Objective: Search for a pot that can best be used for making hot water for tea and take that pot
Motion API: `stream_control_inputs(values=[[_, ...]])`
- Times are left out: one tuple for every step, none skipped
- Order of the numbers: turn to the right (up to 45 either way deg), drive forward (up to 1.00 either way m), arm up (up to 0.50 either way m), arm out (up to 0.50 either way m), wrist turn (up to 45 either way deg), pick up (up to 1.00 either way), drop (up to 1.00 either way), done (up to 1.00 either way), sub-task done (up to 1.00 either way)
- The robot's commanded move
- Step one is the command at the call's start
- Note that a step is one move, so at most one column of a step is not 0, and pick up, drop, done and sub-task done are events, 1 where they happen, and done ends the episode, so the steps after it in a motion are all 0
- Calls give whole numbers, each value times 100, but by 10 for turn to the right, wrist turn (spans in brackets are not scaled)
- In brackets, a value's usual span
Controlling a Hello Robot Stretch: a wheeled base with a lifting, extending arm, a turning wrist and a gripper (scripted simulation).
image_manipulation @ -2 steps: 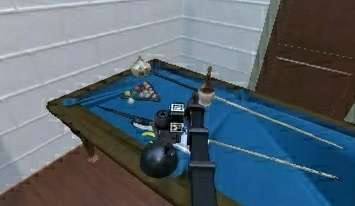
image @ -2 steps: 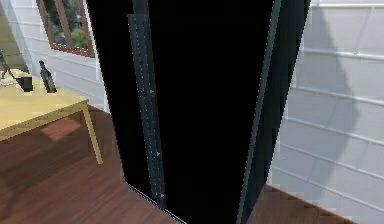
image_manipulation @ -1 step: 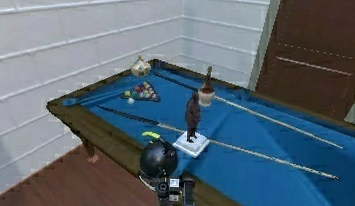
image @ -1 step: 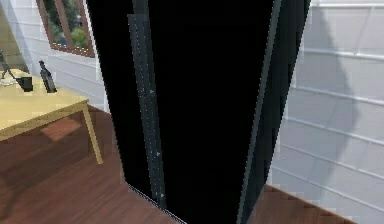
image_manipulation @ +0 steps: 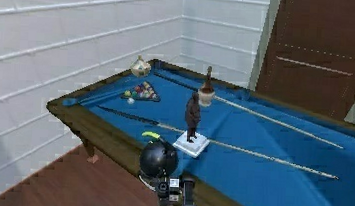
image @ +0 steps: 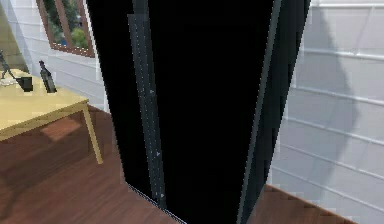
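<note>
Currently gripper sits by a round black object at the edge of the blue pool table; can't tell if it holds anything. Black fridge ahead.

A bottle stands on the table, left of a cabinet. On the pool table, balls lie left of a statuette.

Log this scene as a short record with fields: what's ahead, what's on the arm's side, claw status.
ahead: tall black cabinet, close up
ahead, left: wooden table carrying a dark bottle
arm side: blue pool table with racked balls and a statue
near edge: dark round thing
claw: just below the round thing in the picture; cannot tell whether it holds anything
</note>
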Motion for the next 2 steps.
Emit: stream_control_inputs(values=[[0, 0, 10, 0, 0, 0, 0, 0, 0], [0, 0, 0, 0, 0, 0, 0, 100, 0]])
